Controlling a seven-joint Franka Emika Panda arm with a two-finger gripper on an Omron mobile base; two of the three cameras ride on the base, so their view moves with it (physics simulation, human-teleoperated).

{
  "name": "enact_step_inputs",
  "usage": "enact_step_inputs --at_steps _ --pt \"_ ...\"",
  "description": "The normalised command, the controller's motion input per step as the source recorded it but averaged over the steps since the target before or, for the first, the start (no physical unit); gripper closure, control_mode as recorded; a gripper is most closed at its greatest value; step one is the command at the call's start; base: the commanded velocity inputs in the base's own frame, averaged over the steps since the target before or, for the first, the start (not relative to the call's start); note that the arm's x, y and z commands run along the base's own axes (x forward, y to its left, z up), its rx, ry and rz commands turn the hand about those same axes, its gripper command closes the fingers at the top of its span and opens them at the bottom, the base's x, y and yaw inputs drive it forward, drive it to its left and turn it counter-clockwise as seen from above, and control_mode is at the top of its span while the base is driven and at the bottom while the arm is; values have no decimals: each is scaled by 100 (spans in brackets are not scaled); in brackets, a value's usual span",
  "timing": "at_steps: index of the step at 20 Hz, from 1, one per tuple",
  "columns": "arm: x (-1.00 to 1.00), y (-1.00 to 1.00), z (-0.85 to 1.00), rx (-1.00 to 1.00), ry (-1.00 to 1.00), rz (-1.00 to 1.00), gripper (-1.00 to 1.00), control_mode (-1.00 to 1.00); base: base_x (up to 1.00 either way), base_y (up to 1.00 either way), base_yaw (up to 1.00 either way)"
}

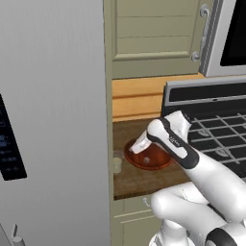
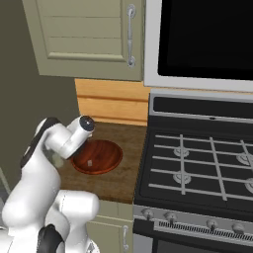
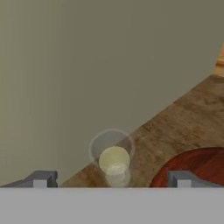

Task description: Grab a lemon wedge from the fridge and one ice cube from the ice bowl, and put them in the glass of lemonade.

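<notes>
On the narrow wooden bench between the fridge side and the stove: the ice bowl sits mid-bench, with one small pale cube visible inside in the right base view. The glass of lemonade stands just beside the bowl, on the fridge side, close to the grey wall; the two look apart, not touching. In the left base view the glass is a faint pale shape at the bench's left edge.

Hand view: the pincer is spread wide, with nothing between the tips. The glass lies between the two fingertips in frame, and the bowl rim is by the right tip. The glass holds a pale yellow disc and, below it, a paler translucent patch; can't tell what either is.

The arm's wrist hangs over the bowl's fridge-side edge in both base views, hiding part of the bowl. Fridge doors look shut; its black control panel is visible.
</notes>
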Motion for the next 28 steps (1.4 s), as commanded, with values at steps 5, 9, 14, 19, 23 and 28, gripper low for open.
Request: enact_step_inputs --at_steps 5,9,14,19,23,28 --pt "-6 -61 100 -26 25 -9 -100 -100 0 0 0" --pt "-52 -91 22 -11 16 -20 -100 -100 0 0 0" --pt "-99 -99 -51 0 0 -34 -100 -100 0 0 0" --pt "-80 -47 -17 0 0 -35 -100 -100 0 0 0" --pt "-22 5 46 -4 0 -32 -100 -100 0 0 0" --pt "-37 6 55 0 -3 -25 -100 -100 0 0 0"
